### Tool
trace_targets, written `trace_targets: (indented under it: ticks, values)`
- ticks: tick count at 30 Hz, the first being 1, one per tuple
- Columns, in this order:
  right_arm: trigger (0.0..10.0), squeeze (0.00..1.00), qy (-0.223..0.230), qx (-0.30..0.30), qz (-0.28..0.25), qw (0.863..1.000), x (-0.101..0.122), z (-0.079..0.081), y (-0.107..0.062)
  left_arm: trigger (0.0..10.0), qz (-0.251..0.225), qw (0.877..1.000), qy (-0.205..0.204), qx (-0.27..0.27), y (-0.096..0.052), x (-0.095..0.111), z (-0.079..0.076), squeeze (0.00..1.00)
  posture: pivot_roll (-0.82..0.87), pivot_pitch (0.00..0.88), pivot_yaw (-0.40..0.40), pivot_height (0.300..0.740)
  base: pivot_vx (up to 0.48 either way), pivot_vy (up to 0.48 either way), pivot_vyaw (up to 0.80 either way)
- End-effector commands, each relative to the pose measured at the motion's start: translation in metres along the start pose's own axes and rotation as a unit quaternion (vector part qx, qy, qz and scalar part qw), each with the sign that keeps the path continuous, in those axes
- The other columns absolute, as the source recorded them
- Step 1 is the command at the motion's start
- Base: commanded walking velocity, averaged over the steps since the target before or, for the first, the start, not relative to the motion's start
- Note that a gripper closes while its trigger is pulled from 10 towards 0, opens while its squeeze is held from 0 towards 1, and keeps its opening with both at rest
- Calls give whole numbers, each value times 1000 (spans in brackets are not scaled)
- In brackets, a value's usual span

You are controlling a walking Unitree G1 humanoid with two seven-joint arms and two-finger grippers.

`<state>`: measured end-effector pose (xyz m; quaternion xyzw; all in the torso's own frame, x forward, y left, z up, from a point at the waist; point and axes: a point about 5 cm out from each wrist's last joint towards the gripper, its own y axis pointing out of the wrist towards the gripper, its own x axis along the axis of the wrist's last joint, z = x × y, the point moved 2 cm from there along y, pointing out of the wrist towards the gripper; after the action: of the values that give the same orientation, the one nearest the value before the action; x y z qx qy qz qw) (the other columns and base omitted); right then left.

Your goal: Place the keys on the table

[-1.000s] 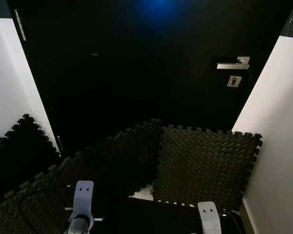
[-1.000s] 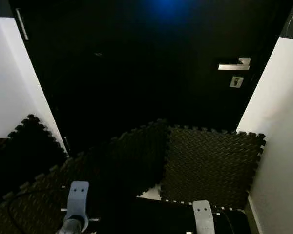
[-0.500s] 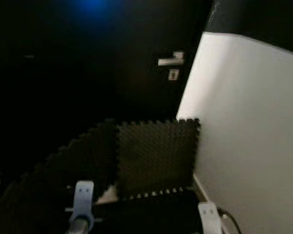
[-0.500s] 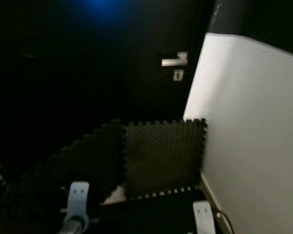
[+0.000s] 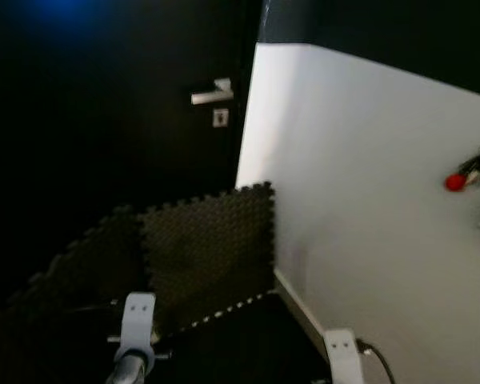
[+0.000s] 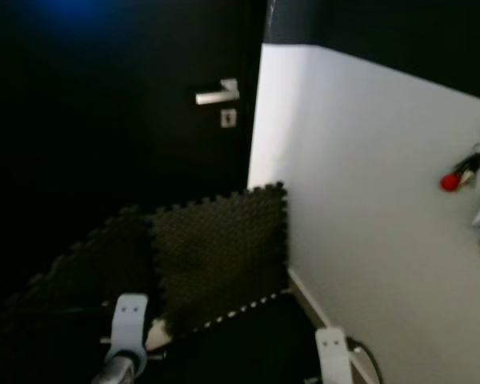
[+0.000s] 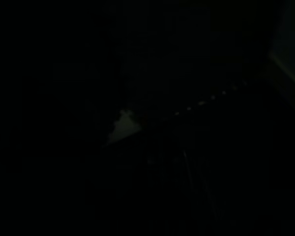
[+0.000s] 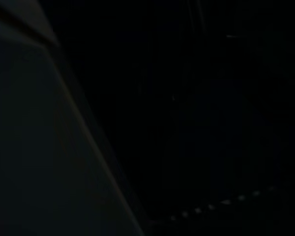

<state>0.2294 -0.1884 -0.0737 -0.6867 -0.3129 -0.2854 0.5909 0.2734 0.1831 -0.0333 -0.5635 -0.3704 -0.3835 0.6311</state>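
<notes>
Black fills most of what stands to the left: a dark door (image 5: 104, 120) in deep shade, with a faint blue glow near its upper edge. On it sits a silver lever handle (image 5: 212, 94), and just below that a small square keyhole plate (image 5: 220, 118). At the foot of the door stand dark foam floor mats (image 5: 200, 240) with interlocking toothed edges, one piece butted against the base of the wall, another running off into the gloom on the left. A small pale patch of bare floor (image 6: 154, 334) shows where the mats do not meet.

Low down, the left arm (image 5: 134, 336) hangs idle in front of the mats, a pale silver link pointing more forward than down; I cannot tell how its fingers stand. The left wrist view is almost black, with only a pale patch and a dotted mat edge to be made out.

Further right, the right arm (image 5: 342, 356) hangs close beside the wall, and again I cannot tell the state of its fingers. Its wrist view is very dark too.

Rightmost is a white wall (image 5: 368, 200) with a dark band along its top. The keys (image 5: 466, 172) hang on that wall, far to the right, with a red fob at the lower end, well apart from both arms.
</notes>
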Motion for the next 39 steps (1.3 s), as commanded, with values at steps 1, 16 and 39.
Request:
trace_targets:
  ticks: [1,16,39]
  values:
    - [10000,0,-7,-4,10,1000,-5,-5,-1,10000,-1,1000,9,-4,0,1,0,0,61,1,-40,740,0,0,-800]
    - [10000,0,-3,-5,10,1000,-3,-5,0,10000,-3,1000,10,0,1,3,1,0,63,4,-37,740,0,0,-800]
    - [10000,0,0,-7,11,1000,-4,-4,-1,10000,-4,1000,17,0,2,3,3,0,63,4,-37,740,0,0,-800]
